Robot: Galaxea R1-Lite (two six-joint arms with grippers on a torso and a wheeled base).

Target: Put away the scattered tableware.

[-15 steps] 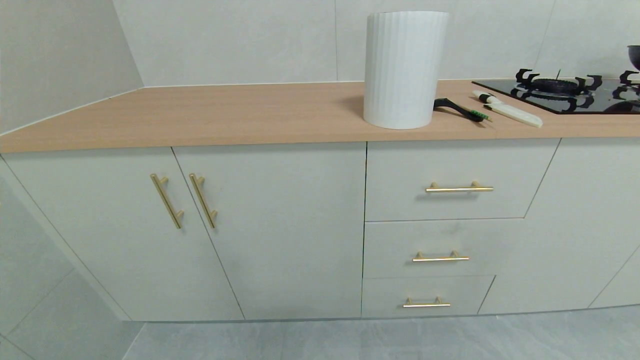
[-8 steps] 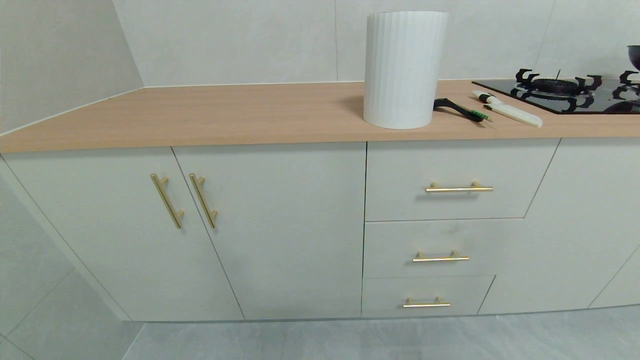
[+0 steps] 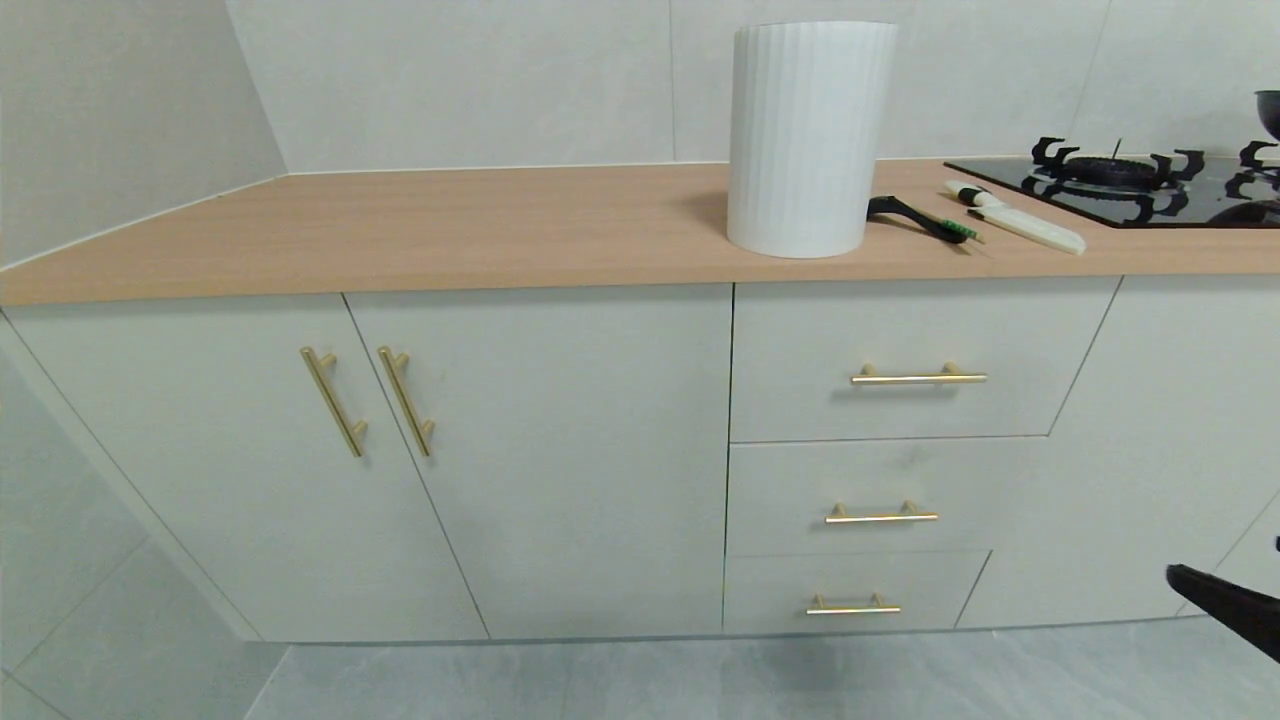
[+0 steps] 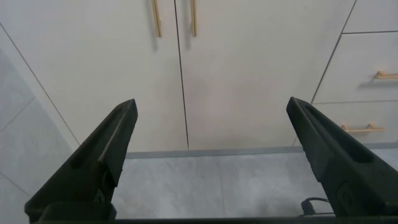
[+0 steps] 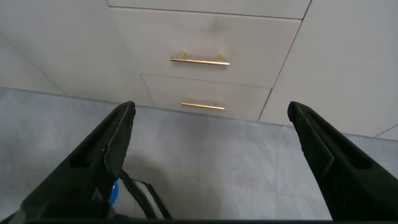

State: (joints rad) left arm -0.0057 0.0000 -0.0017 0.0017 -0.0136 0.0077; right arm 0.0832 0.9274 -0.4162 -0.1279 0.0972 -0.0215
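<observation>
Jaws of left gripper [image 4: 210, 106] wide apart, empty; right gripper [image 5: 210, 107] likewise, touching nothing

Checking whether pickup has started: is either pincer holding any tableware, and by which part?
Nothing is held. The left pincer and right pincer are both open and empty; the knife lies on the counter.

Tall ribbed cylindrical container [image 3: 808, 140]: plain white, fine vertical grooves. Wooden countertop [image 3: 450, 225]: light brown, soft grain. Slim plastic utensil [image 3: 915, 220]: black, green tip. Sheathed knife [image 3: 1015, 217]: cream-white. Flat cabinet fronts [image 3: 560, 450]: pale grey. Metal bar handles [image 3: 918, 378]: brass-gold. Glass hob [image 3: 1100, 205]: glossy black.
</observation>
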